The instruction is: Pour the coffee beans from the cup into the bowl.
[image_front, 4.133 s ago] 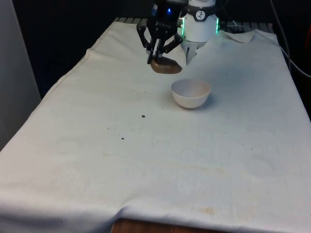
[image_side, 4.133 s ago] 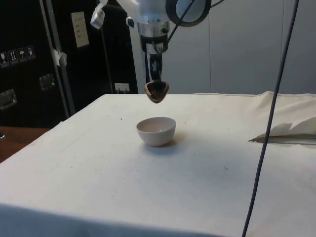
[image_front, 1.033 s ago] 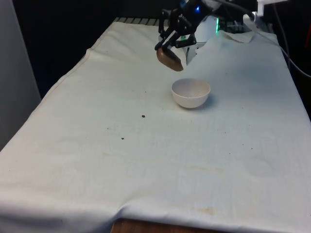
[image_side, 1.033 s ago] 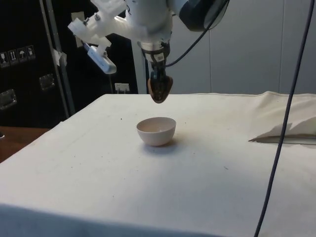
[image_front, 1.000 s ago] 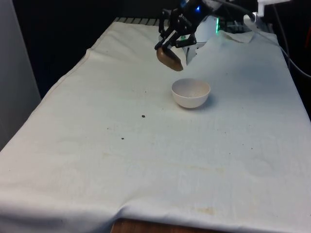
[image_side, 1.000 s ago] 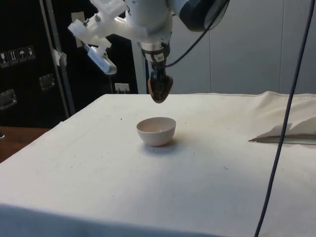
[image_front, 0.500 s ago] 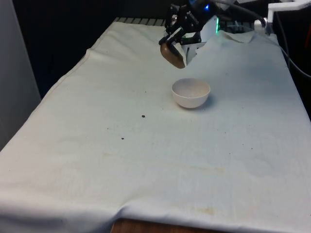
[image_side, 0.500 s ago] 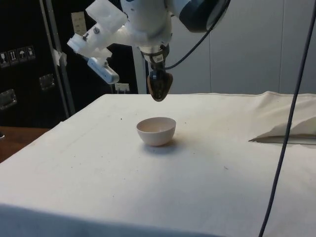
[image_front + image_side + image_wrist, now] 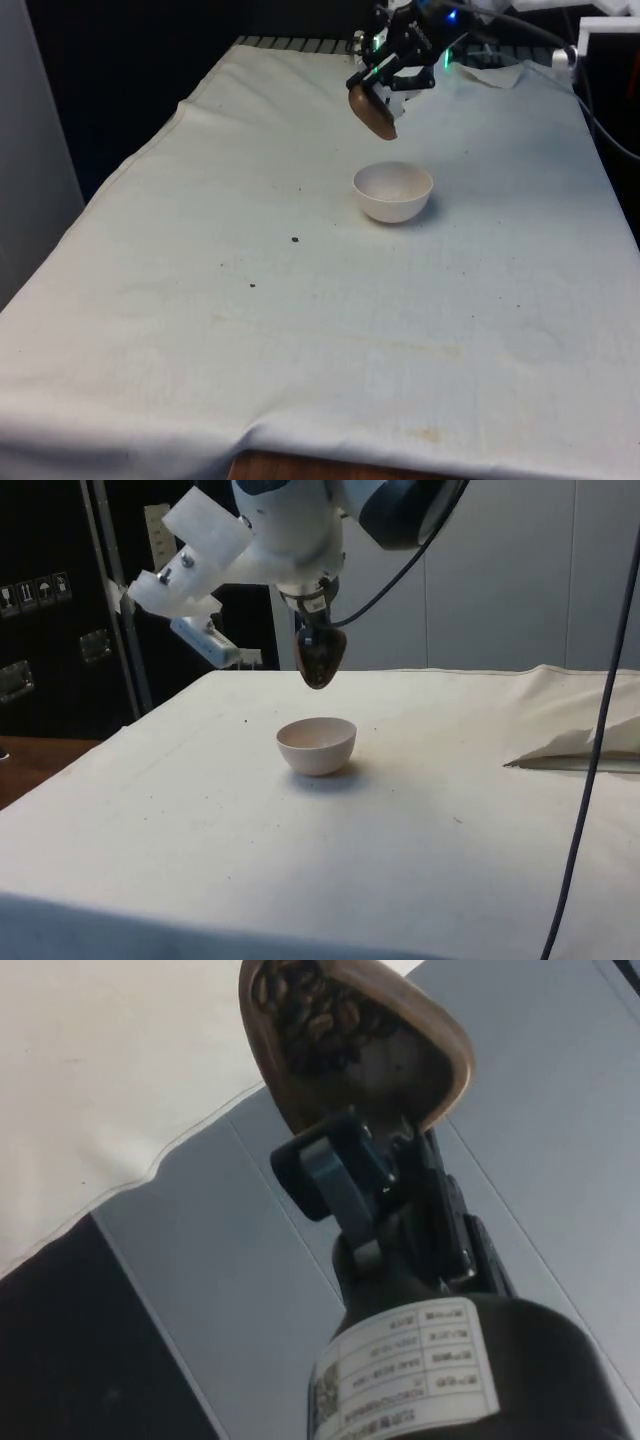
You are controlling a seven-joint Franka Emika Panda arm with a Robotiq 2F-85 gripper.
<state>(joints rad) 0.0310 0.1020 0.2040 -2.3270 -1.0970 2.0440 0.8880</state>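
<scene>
A white cloth point(image 9: 300, 330) covers the table, creased and faintly stained towards its near edge, where a strip of brown wood point(image 9: 300, 468) shows beneath. In the side view, dark cabinets point(image 9: 60, 610) stand behind the table's far corner, beside pale grey wall panels point(image 9: 490, 570). A grey panel point(image 9: 30, 150) borders the front view's left.

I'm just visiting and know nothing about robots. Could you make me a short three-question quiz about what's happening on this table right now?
1. True or false: the brown cup rests on the white cloth.
2. Where are the coffee beans? A) in the cup B) in the white bowl C) heaped on the cloth
3. Fill in: the gripper holds the cup tilted above the ____.

Key
1. False: it hangs in the air, pinched at its rim.
2. A: the wrist view shows them bunched inside the cup; the bowl looks empty.
3. bowl
</scene>
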